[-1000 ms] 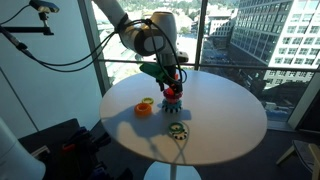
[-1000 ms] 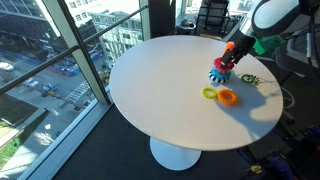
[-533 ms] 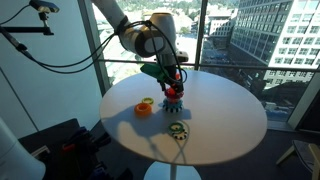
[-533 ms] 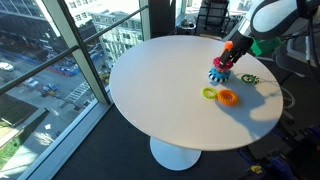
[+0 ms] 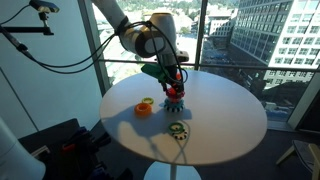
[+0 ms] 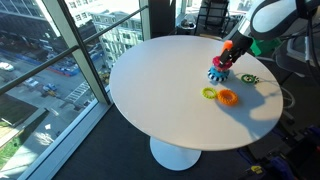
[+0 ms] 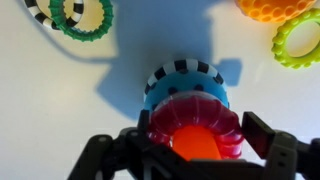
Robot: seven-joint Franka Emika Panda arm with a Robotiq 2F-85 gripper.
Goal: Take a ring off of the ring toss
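**Where the hand (image 7: pixel 197 132) straddles the ring toss (image 7: pixel 196 146), the ring (image 7: pixel 195 112) sits centred beneath it**

Since the wrist view looks straight down the toy, the hand's two dark fingers (image 7: pixel 268 140) fill the lower edge of the frame, one at lower left and one at lower right; the ring lies flat between them at bottom centre, threaded on the ring toss, whose orange-red peg tip shows through its hole; the fingers stand apart, just beside the bumpy rim on either side, but whether they press on it I cannot tell. Under the ring, a blue ring (image 7: pixel 165 92) and a black-and-white striped ring (image 7: pixel 185 68) sit on the same peg.

The ring therefore lies directly below the hand, and the peg's long axis runs upright, in line with the hand; my judgement is that the coming move turns on a straight lift along that axis, since a sideways pull would likely tip the toy.

Farther off on the white counter (image 7: pixel 130 60) lie a green ring and a black-and-white striped one at upper left, an orange ring (image 7: pixel 270 8) at upper right and a yellow-green ring (image 7: pixel 281 42) at the right edge, all apart from the toy. In both exterior views the hand (image 5: pixel 172 80) (image 6: pixel 228 52) hangs right over the ring toss (image 5: pixel 174 98) (image 6: pixel 219 72).
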